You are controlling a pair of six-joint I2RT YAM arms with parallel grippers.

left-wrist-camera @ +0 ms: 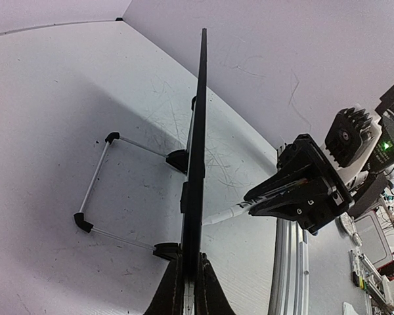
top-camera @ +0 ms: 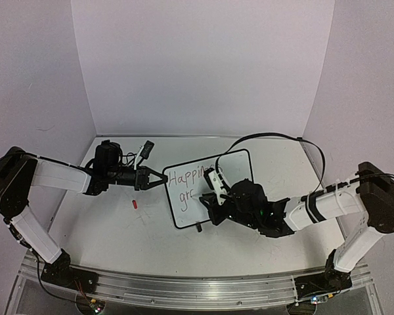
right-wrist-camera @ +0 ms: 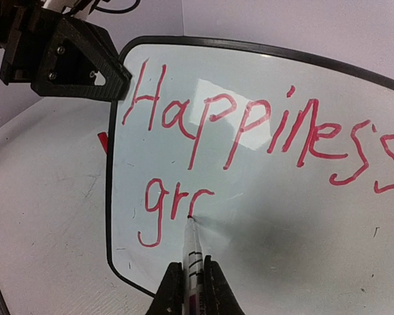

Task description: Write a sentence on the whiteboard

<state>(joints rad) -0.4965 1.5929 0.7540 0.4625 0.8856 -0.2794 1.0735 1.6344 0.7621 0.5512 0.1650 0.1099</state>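
The right end effector (right-wrist-camera: 189, 281) grips the marker (right-wrist-camera: 193, 246), its tip on the whiteboard (right-wrist-camera: 269, 223) just after "gr"; the left end effector (left-wrist-camera: 189, 279) pinches the board's edge.

The whiteboard (top-camera: 233, 167), glossy white with a thin black frame and rounded corners, stands on its edge on the bench (top-camera: 118, 223), propped from behind by a wire leg with small black feet; the left end effector (top-camera: 163, 178) clamps its left edge. The sentence (right-wrist-camera: 240, 131) is thin red handwriting: "Happiness" across the top line, and below it "gr" plus a partly drawn third letter
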